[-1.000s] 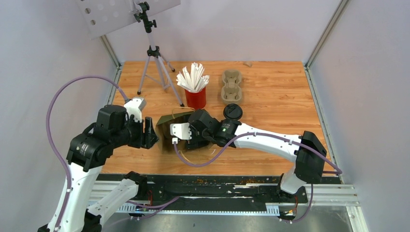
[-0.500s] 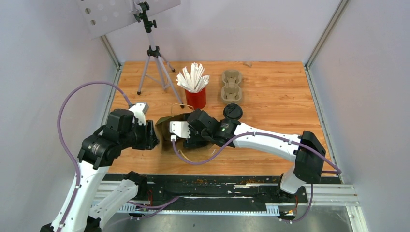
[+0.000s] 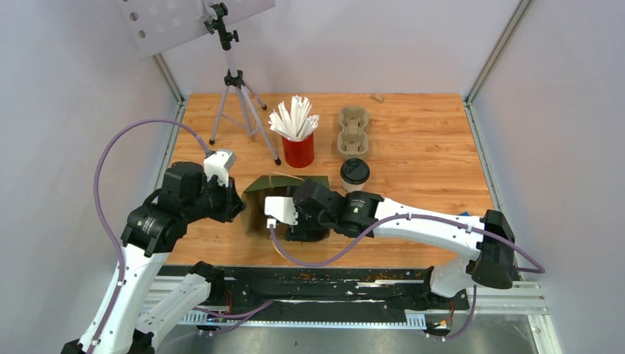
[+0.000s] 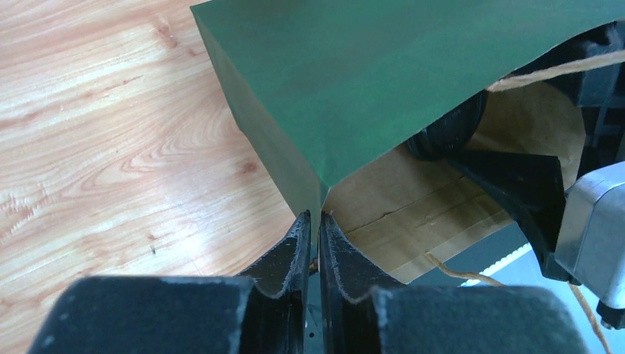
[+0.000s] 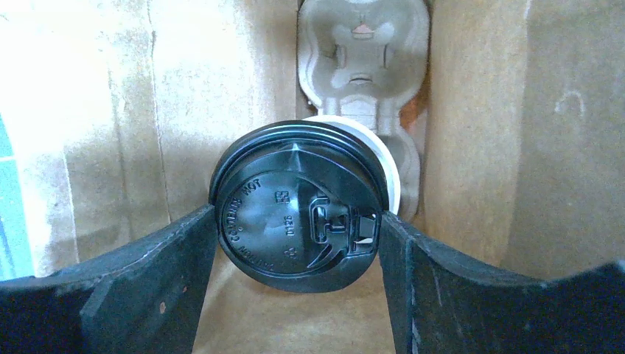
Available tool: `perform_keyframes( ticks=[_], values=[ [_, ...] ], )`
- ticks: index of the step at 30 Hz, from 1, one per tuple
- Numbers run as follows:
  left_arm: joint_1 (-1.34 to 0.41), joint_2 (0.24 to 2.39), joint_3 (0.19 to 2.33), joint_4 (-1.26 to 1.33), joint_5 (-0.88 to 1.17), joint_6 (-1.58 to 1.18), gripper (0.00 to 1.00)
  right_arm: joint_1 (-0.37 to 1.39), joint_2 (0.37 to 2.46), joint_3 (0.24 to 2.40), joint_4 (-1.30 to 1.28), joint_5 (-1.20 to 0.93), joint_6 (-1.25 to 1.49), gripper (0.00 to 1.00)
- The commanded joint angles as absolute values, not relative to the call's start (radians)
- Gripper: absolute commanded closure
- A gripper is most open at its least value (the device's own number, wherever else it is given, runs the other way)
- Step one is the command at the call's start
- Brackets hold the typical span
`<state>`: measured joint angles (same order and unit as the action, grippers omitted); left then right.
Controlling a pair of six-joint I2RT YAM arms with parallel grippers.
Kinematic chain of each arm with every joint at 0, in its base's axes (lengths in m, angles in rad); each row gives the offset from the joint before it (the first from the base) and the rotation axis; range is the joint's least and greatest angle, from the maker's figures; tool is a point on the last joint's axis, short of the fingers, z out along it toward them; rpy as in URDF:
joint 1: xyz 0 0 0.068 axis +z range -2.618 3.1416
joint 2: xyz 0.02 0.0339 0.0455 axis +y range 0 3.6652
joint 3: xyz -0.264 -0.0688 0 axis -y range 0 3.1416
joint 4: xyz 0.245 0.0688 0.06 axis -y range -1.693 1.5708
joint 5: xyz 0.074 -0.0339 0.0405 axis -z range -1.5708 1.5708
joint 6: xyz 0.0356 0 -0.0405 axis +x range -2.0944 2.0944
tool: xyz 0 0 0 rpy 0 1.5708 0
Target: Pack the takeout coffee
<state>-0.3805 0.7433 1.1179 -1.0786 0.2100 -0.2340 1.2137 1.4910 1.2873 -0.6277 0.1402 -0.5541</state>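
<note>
One cup (image 5: 295, 199) is inside the bag (image 4: 383, 81), clamped by the right gripper (image 5: 297, 221); the left gripper (image 4: 313, 228) pinches the bag's edge; second cup (image 3: 354, 172) stands outside, unpacked

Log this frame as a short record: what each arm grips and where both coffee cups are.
left jaws: shut on the edge of the bag
right jaws: shut on the held cup, at its lid, inside the bag
other cup: upright on the table, beside the bag
tray: on the table, behind the other cup
</note>
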Motion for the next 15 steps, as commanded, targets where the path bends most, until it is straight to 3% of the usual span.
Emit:
perform_keyframes(
  ticks=[1, 11, 15],
  values=[
    [-0.383, 0.747, 1.125, -1.045, 0.242, -0.193, 0.82, 1.225, 1.474, 1.274, -0.629, 0.166, -0.528, 0.43],
    [-0.383, 0.761, 1.160, -1.162, 0.223, -0.253, 0.46, 1.225, 1.525, 1.295, -0.564, 0.190, -0.584, 0.43],
    [-0.383, 0.746, 1.169, -1.215, 0.182, -0.280, 0.38, 1.225, 1.536, 1.298, -0.550, 0.193, -0.602, 0.43]
  ],
)
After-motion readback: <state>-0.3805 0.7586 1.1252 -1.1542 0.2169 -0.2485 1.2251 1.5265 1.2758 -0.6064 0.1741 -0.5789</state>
